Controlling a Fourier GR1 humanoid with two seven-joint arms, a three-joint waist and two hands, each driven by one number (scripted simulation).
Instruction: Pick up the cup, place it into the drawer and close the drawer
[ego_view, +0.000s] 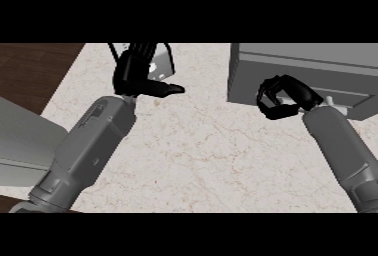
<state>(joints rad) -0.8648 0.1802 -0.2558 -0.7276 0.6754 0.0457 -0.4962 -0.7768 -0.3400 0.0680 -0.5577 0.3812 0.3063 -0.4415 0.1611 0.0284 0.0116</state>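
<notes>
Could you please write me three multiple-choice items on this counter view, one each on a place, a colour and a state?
1. Where is the grey drawer unit?
A. upper right of the counter
B. lower left
C. centre

2. What colour is the counter top?
A. solid black
B. pale marbled
C. bright green

3. How is the right hand posed?
A. flat on the counter
B. fingers curled, in front of the drawer unit
C. out of view

Answers:
1. A, since the unit fills the upper right corner.
2. B, since the top is pale with faint veins.
3. B, since its fingers bend inward at the unit's front; what they hold, if anything, cannot be made out.
</notes>
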